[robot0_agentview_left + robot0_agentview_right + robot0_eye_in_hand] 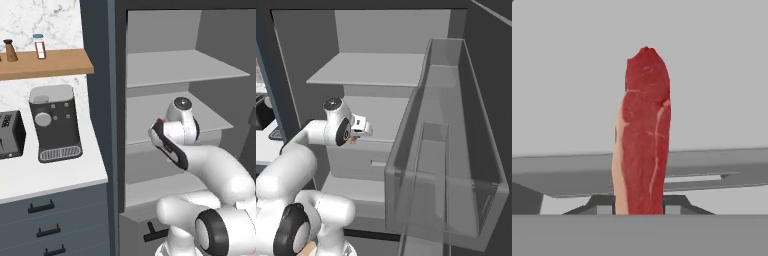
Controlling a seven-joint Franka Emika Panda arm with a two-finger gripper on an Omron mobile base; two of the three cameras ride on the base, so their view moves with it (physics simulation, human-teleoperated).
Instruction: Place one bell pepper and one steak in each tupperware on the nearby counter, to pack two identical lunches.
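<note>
Steak: raw red slab of steak with a pale fat edge, standing on end between the two dark fingertips in the hand view, rising up the middle of that picture.
Gripper: two-finger gripper closed tight on the steak, one fingertip on each narrow edge; in the right base view a small red sliver shows at the hand.
Arm: white robot arm with dark joints, bent at the elbow, reaching forward into the open refrigerator.
Where the steak is: held in the air inside the refrigerator, in front of the middle grey shelf, not touching it as far as I can tell.
Refrigerator: tall dark grey cabinet with plain grey shelves, an upper shelf above the hand and a drawer front below it.
Door: open refrigerator door on the right, with a clear see-through bin on its inner side.
Tabletop: long white tabletop to the left of the refrigerator, over slate-blue drawers with black bar handles.
On the tabletop: grey and black coffee machine, and a black toaster at the far left edge.
Wall shelf: wooden shelf above the coffee machine, carrying a brown pepper mill and a small white jar with a blue lid.
</note>
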